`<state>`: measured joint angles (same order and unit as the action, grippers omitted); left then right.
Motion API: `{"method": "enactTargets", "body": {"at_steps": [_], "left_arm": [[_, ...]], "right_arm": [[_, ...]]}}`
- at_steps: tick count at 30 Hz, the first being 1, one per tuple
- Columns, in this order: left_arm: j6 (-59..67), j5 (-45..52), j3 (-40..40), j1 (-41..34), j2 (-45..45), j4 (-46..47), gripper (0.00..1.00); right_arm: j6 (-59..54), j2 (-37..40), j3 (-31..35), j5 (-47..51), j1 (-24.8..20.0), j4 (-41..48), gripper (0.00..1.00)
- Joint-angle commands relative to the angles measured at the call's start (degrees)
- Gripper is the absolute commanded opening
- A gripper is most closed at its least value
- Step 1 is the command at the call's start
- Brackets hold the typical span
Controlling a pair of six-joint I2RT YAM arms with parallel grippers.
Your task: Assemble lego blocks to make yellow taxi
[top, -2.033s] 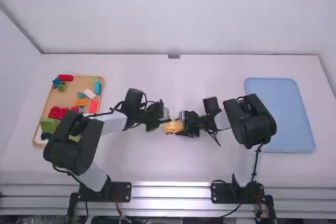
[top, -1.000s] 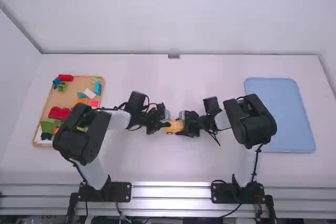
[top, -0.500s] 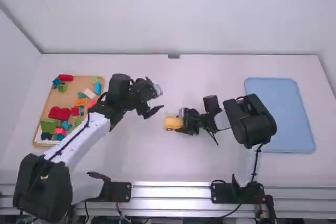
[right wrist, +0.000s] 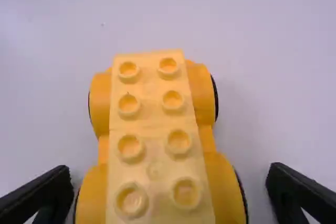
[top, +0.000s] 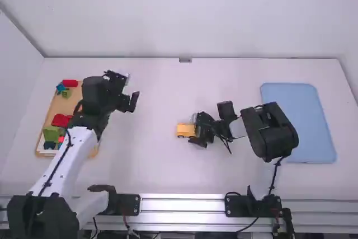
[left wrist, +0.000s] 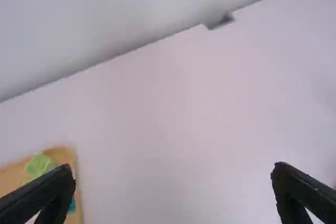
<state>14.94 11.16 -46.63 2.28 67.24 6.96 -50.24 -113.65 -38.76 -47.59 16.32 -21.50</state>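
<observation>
- Near the middle of the table, has right fingers wide open around the yellow car, not squeezing.
- Near the block tray, has left fingers wide open and empty.

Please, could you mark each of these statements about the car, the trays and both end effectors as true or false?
1. The left end effector is open. True.
2. The right end effector is over the blue tray. False: it is at the yellow car, with its open fingers at either side.
3. Studs show on top of the car. True.
4. The wooden tray lies to the right of the car. False: it lies to the left.
5. The car is in the wooden tray. False: it is on the table.
</observation>
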Motion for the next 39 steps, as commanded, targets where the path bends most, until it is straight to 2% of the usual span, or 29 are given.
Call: {"method": "enactTargets", "body": {"at_steps": [1,5,8,16,25,26,31,34,39], "left_arm": [[-8.85,-3.1,-3.8,4.15,-1.22,2.97,0.99],[-12.26,-6.32,-10.14,9.94,0.79,12.15,0.99],[-12.24,-6.08,-13.92,13.2,2.6,17.94,0.99],[-14.08,-6.12,-24.98,21.42,13.22,28.04,0.99],[-13.03,-6.16,-45.42,23.1,33.03,43.58,0.99],[-13.05,-6.29,-50.38,23.1,37.64,46.99,0.99],[-14.34,-6.34,-60.22,23.12,47.89,54.27,0.99],[-16.39,-6.32,-62.49,23.3,52.02,55.67,0.99],[-18.82,-5.62,-61.42,23.21,56.43,50.9,0.99]], "right_arm": [[0.96,6.99,0.17,5.27,-1.01,4.68,0.99],[0.94,18.47,0.17,14.47,-1.03,16.76,0.99],[0.98,24.83,0.17,18.88,-0.42,21.55,0.98],[0.92,35.98,0.17,21.07,2.21,25.16,0.99],[1.01,37.57,0.17,22.34,2.91,25.22,0.99],[0.98,37.57,0.17,21.99,2.82,25.49,0.98],[1.01,37.57,0.17,22.12,2.82,25.92,0.99],[1.01,37.57,0.17,22.1,2.95,26.08,0.98],[0.98,37.57,0.17,22.16,2.91,26.05,0.99]]}}
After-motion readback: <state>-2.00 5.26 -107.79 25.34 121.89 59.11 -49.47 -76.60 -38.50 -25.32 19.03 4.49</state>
